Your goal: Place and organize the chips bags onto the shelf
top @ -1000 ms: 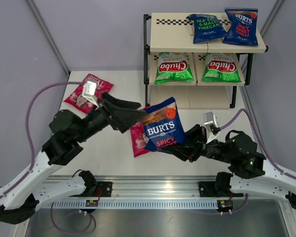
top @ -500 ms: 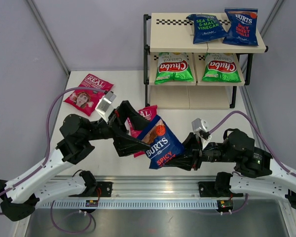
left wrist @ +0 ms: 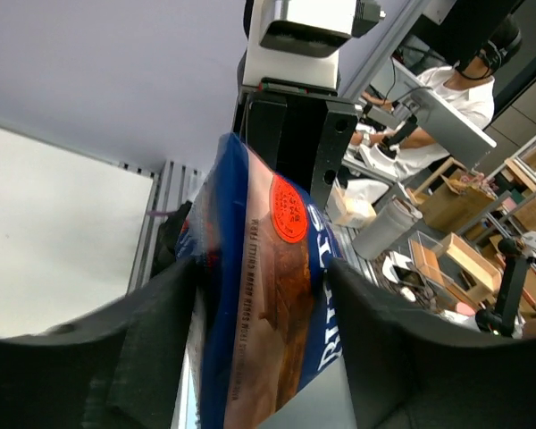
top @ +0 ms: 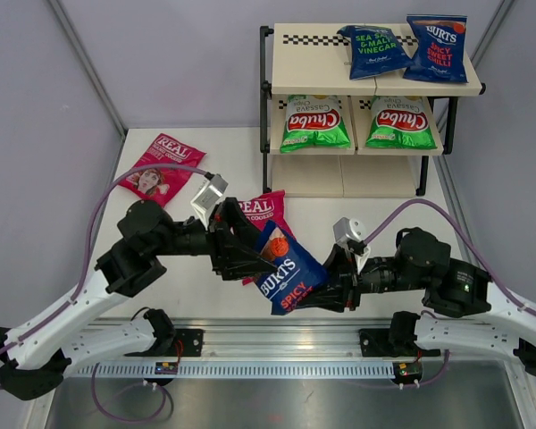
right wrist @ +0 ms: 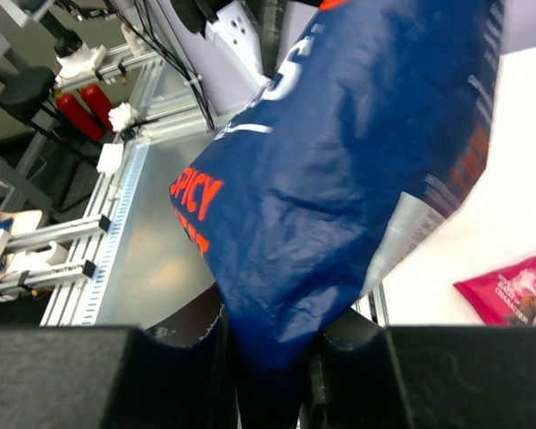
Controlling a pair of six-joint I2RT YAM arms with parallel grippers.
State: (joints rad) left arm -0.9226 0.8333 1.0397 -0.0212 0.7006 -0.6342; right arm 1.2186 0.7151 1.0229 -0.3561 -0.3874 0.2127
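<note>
pinching burts bag (top: 287,271), right gripper (top: 320,291); left gripper (top: 255,257) astride it, hold unclear; real bag (top: 263,210) beneath

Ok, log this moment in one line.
right hand: shut on BURTS bag | left hand: astride bag top, grip unclear

"BURTS SPICY" on front blue bag (top: 286,277); "REAL" on pink bag (top: 165,167); "Chuba" on green bags (top: 314,122) (top: 400,122); "SEA SALT & MALT VINEGAR" on top-shelf bag (top: 375,49)

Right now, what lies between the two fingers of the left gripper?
The dark blue BURTS bag, as the left wrist view shows; whether the fingers press it is unclear.
</note>
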